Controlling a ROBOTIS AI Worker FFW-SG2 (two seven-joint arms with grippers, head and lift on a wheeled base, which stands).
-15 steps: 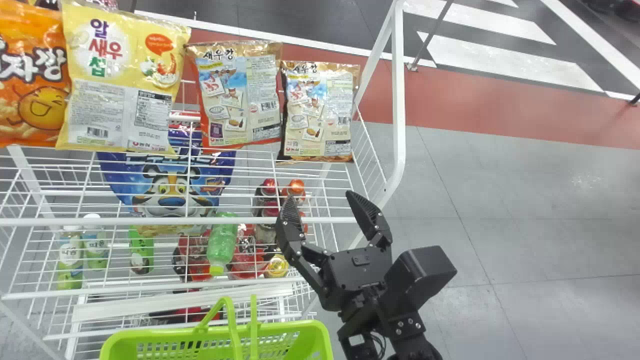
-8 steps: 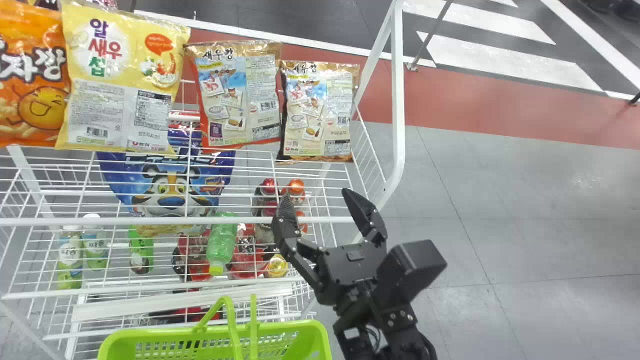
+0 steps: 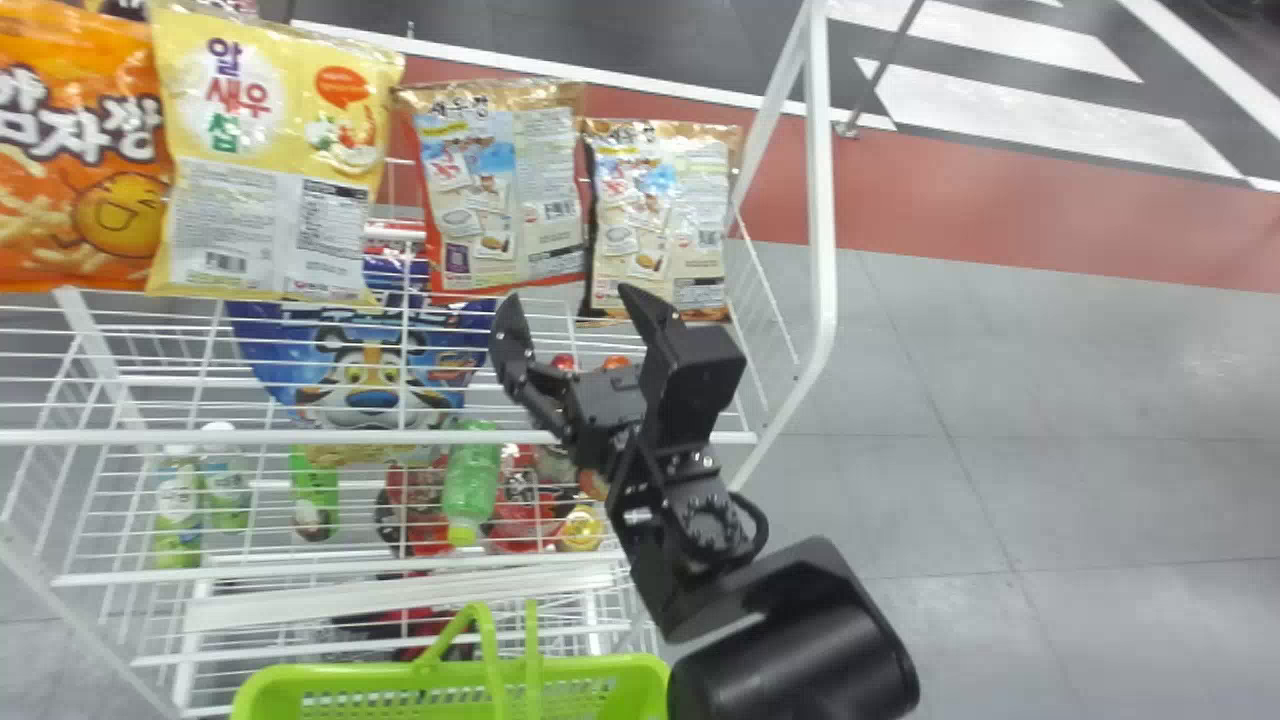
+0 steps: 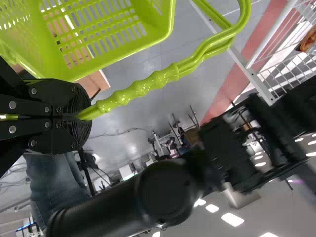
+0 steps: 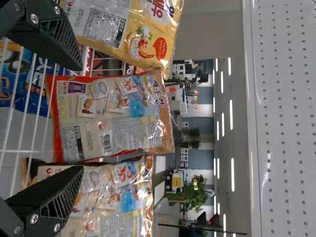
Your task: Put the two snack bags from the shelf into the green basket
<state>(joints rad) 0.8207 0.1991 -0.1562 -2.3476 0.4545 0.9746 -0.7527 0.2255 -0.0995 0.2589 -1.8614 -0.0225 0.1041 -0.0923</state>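
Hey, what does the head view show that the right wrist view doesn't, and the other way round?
Only the head view: the green basket, the green bottle in the rack and the orange bag at the far left.

Only the right wrist view: a leafy plant, ceiling lights and a white perforated panel.

Both: the white wire rack, blue bag, yellow bag, red-edged bag, dark-edged bag and open right gripper.
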